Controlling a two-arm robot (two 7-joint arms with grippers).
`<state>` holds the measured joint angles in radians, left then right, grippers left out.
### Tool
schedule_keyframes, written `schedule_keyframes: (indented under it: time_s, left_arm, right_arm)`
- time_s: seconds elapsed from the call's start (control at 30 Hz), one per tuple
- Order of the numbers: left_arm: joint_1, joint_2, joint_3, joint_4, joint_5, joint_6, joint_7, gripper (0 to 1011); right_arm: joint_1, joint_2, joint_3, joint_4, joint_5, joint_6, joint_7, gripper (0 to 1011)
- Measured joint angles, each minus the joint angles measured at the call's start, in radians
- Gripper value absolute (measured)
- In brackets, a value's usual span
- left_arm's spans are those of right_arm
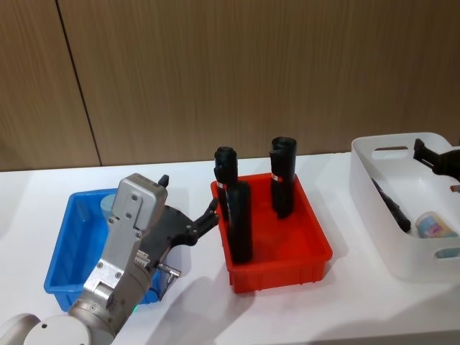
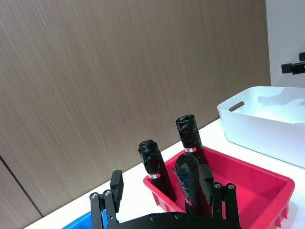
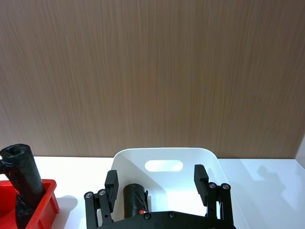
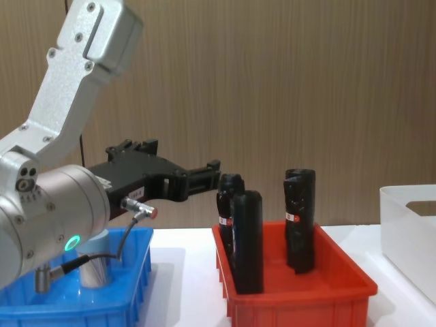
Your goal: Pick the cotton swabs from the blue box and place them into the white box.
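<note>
While the left end effector hangs empty with fingers spread wide above the blue box, I judge it is staged to reach one cotton swab jar standing there. Over the white box, the right end effector is likewise spread; one jar lies inside. Three black cylinders stand in the red bin.
</note>
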<state>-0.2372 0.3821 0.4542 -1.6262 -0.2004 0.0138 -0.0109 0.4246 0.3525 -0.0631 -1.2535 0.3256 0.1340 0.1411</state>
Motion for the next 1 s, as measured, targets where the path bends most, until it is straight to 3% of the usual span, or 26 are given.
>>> schedule_keyframes:
  time_s: [1.0]
  left_arm:
    - [0.0, 0.0, 0.0, 0.0, 0.0, 0.0, 0.0, 1004]
  right_arm:
    - [-0.002, 0.001, 0.001, -0.002, 0.002, -0.003, 0.002, 1001]
